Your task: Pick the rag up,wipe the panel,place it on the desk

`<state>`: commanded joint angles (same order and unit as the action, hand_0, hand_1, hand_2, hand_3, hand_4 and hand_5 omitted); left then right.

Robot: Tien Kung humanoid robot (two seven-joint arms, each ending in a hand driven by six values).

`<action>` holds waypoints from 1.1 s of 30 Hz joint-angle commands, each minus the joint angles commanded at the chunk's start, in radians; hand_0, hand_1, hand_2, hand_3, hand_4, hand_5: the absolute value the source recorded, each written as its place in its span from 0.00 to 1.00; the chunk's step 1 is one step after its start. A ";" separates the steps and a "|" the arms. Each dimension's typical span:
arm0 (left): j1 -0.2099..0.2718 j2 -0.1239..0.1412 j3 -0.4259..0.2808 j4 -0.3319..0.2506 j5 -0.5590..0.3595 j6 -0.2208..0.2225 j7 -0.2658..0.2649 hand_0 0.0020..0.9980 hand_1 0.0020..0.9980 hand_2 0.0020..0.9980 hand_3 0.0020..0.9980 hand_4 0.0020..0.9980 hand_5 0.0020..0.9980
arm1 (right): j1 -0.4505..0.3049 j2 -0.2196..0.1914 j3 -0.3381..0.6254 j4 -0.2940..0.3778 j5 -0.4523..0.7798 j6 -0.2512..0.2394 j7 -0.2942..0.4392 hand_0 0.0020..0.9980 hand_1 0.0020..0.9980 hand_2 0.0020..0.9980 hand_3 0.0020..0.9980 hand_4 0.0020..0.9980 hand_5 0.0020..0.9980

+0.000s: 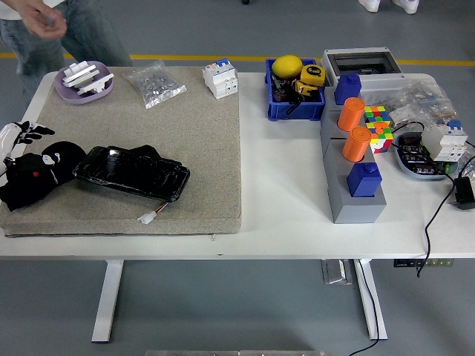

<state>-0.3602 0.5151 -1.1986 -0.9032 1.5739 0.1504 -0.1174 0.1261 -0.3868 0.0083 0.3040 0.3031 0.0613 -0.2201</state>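
While I am watching from far away, the big white table (282, 222) is holding a flat grey-brown felt mat (163, 156) on its left side. A shiny black flat panel (132, 173) is lying on the mat. Just beside its left end a crumpled black cloth rag (41, 174) is sitting at the mat's edge. My left hand (21, 136) is resting there above the rag, and its fingers are spread open. A person (44, 30) is standing at the far side.
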 joint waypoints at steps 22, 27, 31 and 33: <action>-0.098 -0.022 0.122 0.172 -0.001 -0.004 0.012 0.76 0.79 0.76 0.64 0.88 0.25 | 0.004 -0.006 0.016 0.007 -0.018 -0.007 0.008 0.77 0.59 0.70 0.65 1.00 0.54; -0.116 -0.032 0.150 0.204 -0.002 -0.011 0.025 0.75 0.78 0.77 0.64 0.87 0.23 | 0.007 -0.008 0.027 0.010 -0.030 -0.011 0.011 0.77 0.59 0.70 0.65 1.00 0.54; -0.126 -0.037 0.168 0.223 -0.009 -0.008 0.032 0.65 0.77 0.77 0.64 0.86 0.23 | 0.006 -0.009 0.036 0.012 -0.038 -0.014 0.013 0.77 0.59 0.69 0.65 1.00 0.54; -0.128 -0.038 0.175 0.229 -0.015 -0.006 0.034 0.65 0.77 0.77 0.64 0.86 0.23 | 0.006 -0.009 0.040 0.012 -0.039 -0.016 0.015 0.77 0.59 0.69 0.65 1.00 0.54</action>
<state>-0.4886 0.4771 -1.0235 -0.6741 1.5594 0.1447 -0.0834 0.1319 -0.3960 0.0485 0.3158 0.2643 0.0456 -0.2051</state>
